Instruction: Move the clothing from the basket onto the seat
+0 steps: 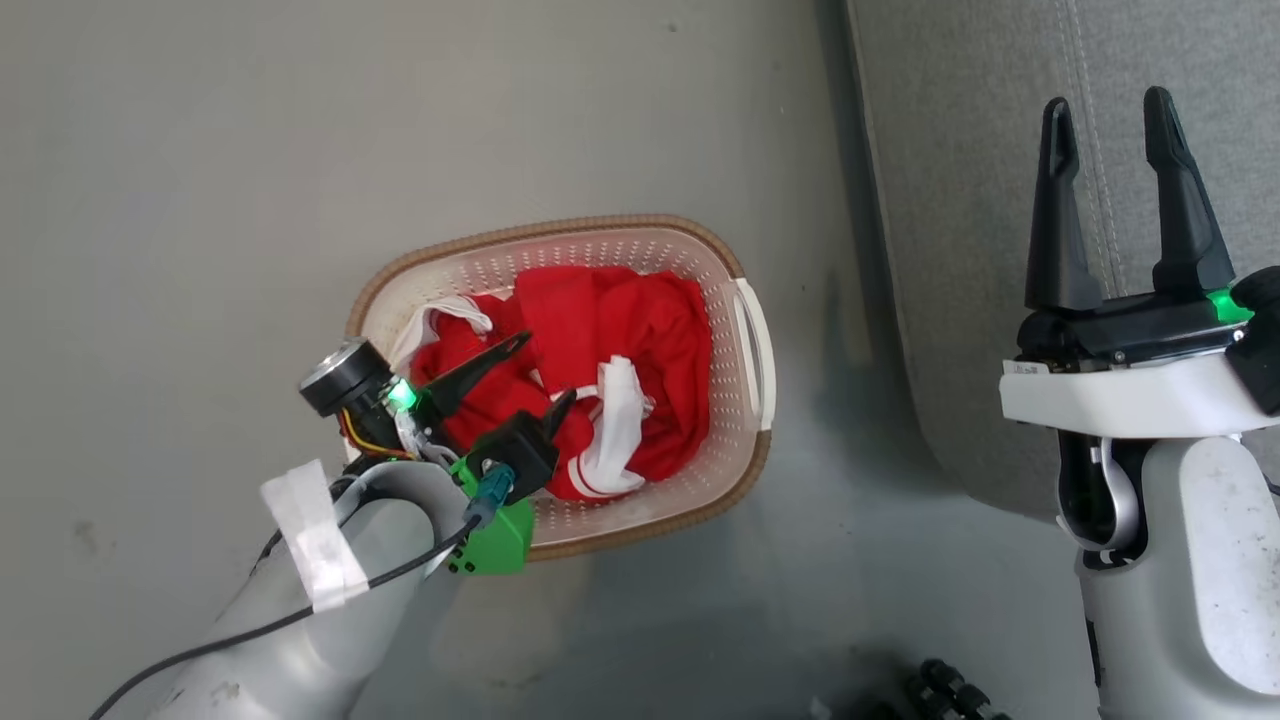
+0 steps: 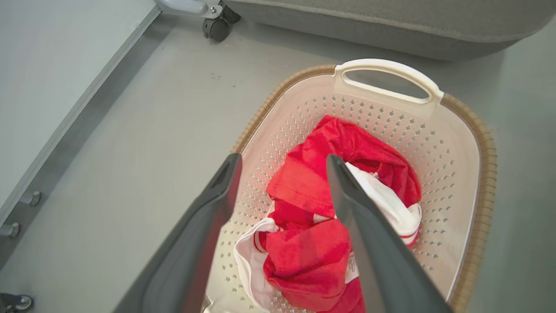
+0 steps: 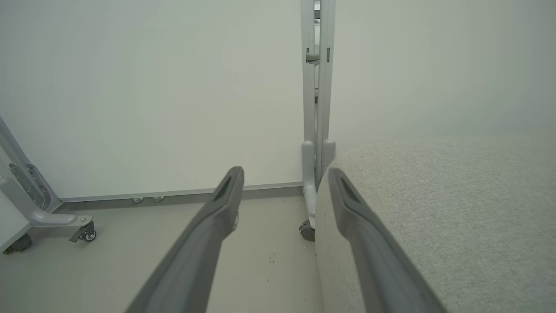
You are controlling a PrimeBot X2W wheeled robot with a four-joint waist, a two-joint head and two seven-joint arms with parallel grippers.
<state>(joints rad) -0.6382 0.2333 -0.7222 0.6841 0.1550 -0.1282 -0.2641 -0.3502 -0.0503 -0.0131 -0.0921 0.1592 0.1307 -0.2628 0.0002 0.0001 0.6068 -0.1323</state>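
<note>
The cream basket (image 1: 735, 420) with a brown rim stands on the grey floor, and red clothing (image 1: 640, 330) with white trim lies bunched inside it. My left gripper (image 1: 545, 370) hangs open just above the pile, fingers pointing into the basket. In the left wrist view the red clothing (image 2: 312, 182) shows between the two fingers of the left gripper (image 2: 282, 163), inside the basket (image 2: 469, 148). The grey seat (image 1: 960, 180) fills the upper right. My right gripper (image 1: 1110, 105) stands open over the seat's edge, holding nothing. In the right wrist view the right gripper (image 3: 284, 174) is open beside the seat (image 3: 456, 204).
A white wall panel (image 3: 152, 87) on a metal frame with castors (image 3: 89, 234) stands beyond the seat. Another castor (image 2: 216, 28) sits near the seat's corner. Dark wheels of my base (image 1: 945, 690) show at the bottom edge. Bare floor (image 1: 200, 200) lies left of the basket.
</note>
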